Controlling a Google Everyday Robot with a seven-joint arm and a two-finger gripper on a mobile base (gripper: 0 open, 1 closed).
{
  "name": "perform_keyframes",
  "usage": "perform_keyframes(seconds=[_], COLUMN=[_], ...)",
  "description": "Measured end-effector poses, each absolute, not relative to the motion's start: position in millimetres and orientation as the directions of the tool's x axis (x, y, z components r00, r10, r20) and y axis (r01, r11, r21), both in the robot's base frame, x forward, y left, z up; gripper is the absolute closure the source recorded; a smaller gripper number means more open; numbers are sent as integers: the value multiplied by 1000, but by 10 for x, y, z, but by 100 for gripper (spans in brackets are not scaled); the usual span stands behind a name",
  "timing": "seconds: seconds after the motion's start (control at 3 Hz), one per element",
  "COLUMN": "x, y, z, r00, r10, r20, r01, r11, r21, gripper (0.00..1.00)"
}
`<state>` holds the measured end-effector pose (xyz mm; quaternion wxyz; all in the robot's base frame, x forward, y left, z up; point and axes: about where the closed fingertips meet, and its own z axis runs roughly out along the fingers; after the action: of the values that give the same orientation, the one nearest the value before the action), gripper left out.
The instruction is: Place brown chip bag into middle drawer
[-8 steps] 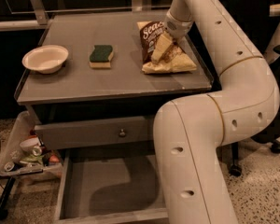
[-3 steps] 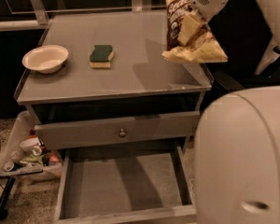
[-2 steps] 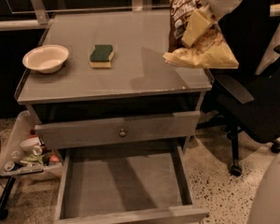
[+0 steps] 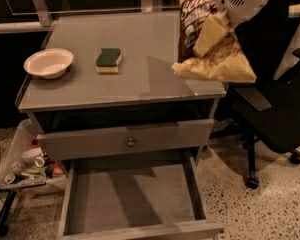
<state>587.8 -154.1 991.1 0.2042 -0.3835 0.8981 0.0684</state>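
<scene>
Camera view: claw [image 4: 206, 40] clamped on chip bag [image 4: 225, 68] mid-body. Bag hangs tilted in air over right edge of table [image 4: 140, 84]. Drawer [image 4: 135, 199] open, low at front. Bag likely light, crinkly, slippery, with fragile contents. Mid-body pinch suits; gentle squeeze.

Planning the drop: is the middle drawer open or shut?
Open: middle drawer pulled out, grey floor showing. Tool holds brown chip bag above table's right edge.
</scene>
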Motion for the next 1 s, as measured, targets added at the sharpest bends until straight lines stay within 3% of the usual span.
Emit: perform_keyframes(seconds=[0.67, 1.0], x=[4957, 4857], y=[-1321, -1326], z=[9094, 8893], r00=[-666, -677], r10=[-677, -684], r20=[-312, -273], r01=[-739, -734], r11=[656, 655], r21=[154, 179], gripper=[100, 100])
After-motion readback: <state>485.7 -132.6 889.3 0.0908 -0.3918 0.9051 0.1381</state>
